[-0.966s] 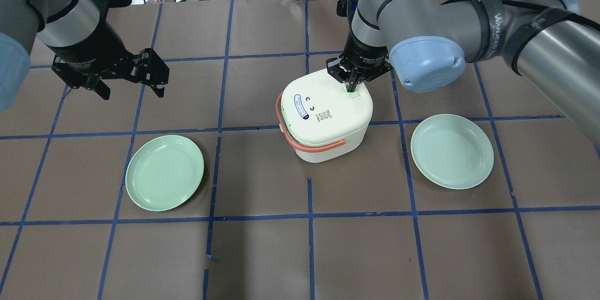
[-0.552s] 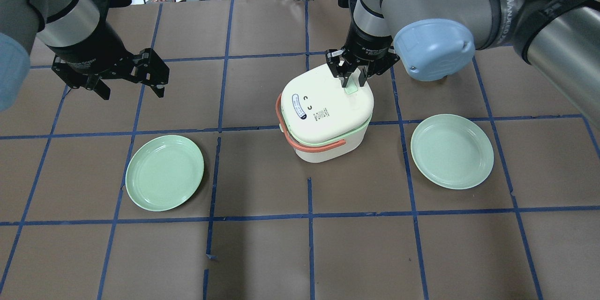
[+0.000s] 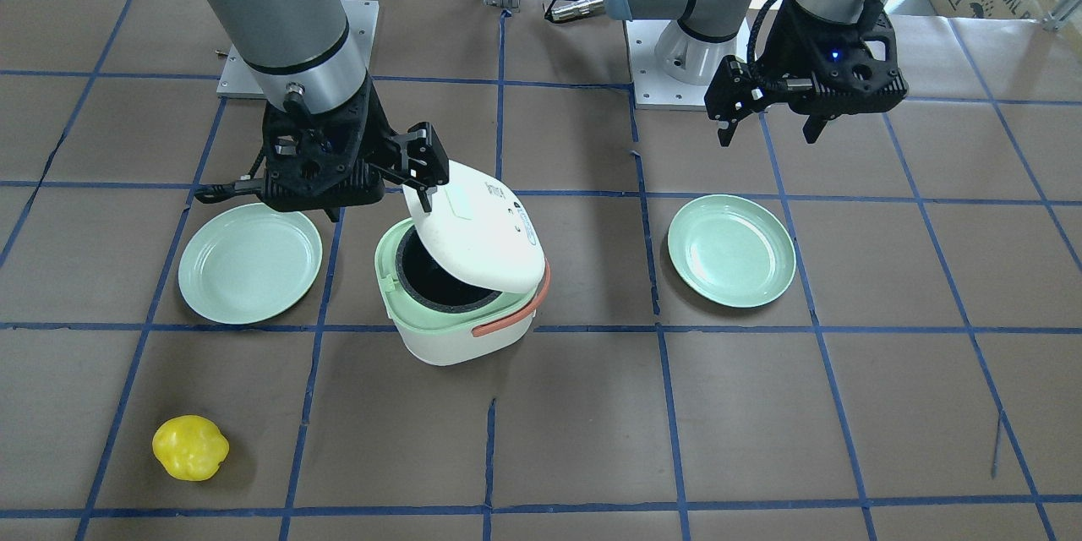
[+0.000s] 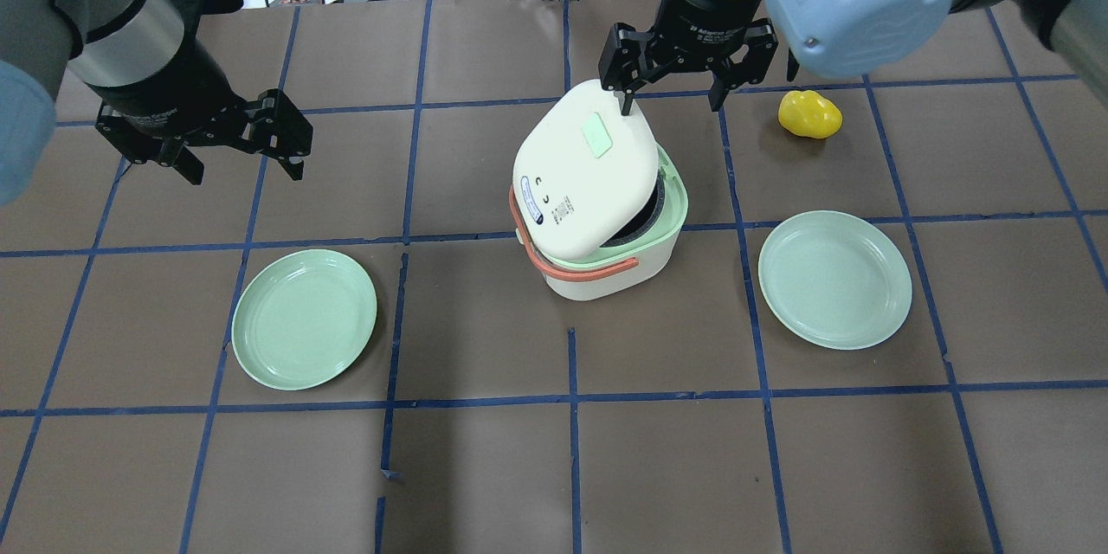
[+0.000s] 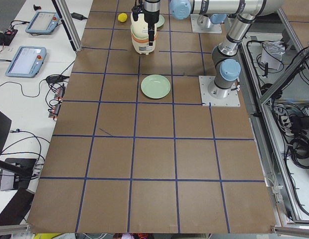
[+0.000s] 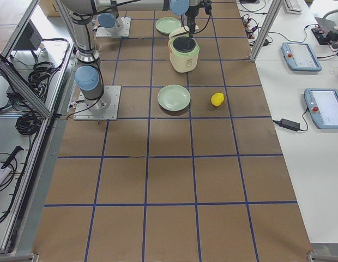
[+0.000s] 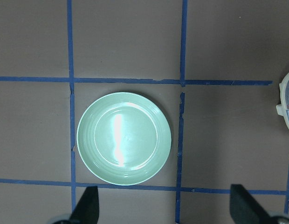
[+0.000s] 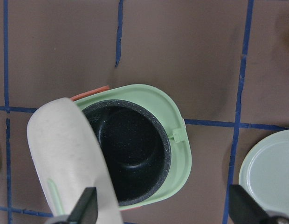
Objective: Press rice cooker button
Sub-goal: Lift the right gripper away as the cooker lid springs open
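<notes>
The white rice cooker (image 4: pixel 606 264) with its salmon handle (image 4: pixel 589 268) stands mid-table. Its lid (image 4: pixel 584 169) is tilted up and open, with a mint-green button (image 4: pixel 597 138) on top. The black inner pot (image 8: pixel 130 149) and mint rim (image 8: pixel 179 158) show in the right wrist view. My right gripper (image 4: pixel 671 104) is open and empty, raised just behind the lid's far edge and touching nothing. My left gripper (image 4: pixel 247 173) is open and empty, hovering far to the left above a plate (image 7: pixel 123 137).
Two mint-green plates lie on either side of the cooker, one on the left (image 4: pixel 303 318) and one on the right (image 4: pixel 835 279). A yellow lumpy object (image 4: pixel 809 114) lies at the far right. Blue tape lines grid the brown table (image 4: pixel 571 467).
My right gripper was shut with its tips on the lid's button; it has lifted and opened wide. The lid has sprung open. The left arm has not moved.
</notes>
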Controlling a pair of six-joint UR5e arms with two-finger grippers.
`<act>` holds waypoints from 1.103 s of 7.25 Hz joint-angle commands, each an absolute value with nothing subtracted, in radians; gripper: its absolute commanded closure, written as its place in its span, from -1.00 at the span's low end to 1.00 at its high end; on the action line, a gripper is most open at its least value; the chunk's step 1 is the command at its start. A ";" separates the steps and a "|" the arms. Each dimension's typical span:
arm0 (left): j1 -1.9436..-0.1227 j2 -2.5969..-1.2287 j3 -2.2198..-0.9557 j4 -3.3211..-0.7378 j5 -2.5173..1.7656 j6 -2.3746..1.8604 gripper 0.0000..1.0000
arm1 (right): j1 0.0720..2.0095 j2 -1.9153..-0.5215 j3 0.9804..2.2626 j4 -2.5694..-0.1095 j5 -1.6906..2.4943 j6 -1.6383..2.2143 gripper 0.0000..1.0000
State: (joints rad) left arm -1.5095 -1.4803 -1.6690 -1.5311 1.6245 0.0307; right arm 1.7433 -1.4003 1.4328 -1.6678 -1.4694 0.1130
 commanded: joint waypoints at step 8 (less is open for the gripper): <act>-1.509 -1.480 -1.669 -1.532 1.624 0.031 -1.00 | 1.609 -1.528 1.508 -1.600 -1.520 0.100 -0.99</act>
